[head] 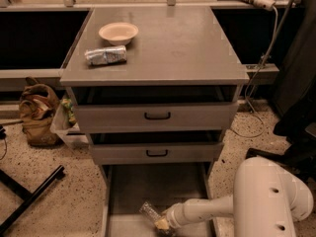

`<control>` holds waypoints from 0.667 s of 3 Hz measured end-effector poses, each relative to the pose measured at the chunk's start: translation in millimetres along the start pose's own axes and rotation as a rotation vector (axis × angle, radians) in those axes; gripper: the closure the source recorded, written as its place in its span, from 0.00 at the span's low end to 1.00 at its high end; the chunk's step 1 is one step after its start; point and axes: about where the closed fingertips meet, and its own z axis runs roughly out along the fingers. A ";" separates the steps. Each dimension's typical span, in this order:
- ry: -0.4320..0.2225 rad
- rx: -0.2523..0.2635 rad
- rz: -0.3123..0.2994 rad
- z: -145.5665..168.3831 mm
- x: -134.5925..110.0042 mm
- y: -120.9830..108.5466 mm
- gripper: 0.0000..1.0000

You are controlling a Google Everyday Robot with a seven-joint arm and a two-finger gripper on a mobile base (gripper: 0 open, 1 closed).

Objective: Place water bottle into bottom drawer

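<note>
Gripper (160,224) position: low in the frame, inside the open bottom drawer (148,184), at the near end of its floor. It is clamped on the lower end of the bottle (147,211). You will find the bottle tilted, with its free end pointing up and to the left, over the drawer floor. Whether it touches the floor cannot be told.

The arm (207,209) enters from the right. Its white forearm runs leftward across the drawer's right rail to the gripper, and the large white housing fills the lower right corner.

Check the cabinet as follows:

1. Top drawer (158,116): pulled out a little, black handle at centre.
2. Middle drawer (157,153): pulled out a little, black handle at centre, directly above the bottom drawer.
3. Bottom drawer: pulled out furthest. Its grey floor is bare between the middle drawer's front and the bottle.

On the cabinet top (177,48) you have a bowl (118,32) near the rear left and a packet (105,56) lying just in front of it, close to but apart from it.

On the speckled floor to the left of the cabinet stand a brown bag (37,112) and a clear bin (63,128). A black stand leg (29,196) lies nearer the camera.
</note>
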 end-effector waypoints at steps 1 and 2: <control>0.012 -0.001 0.009 11.1 8.1 -5.9 1.00; 0.012 -0.001 0.009 11.1 8.1 -5.9 1.00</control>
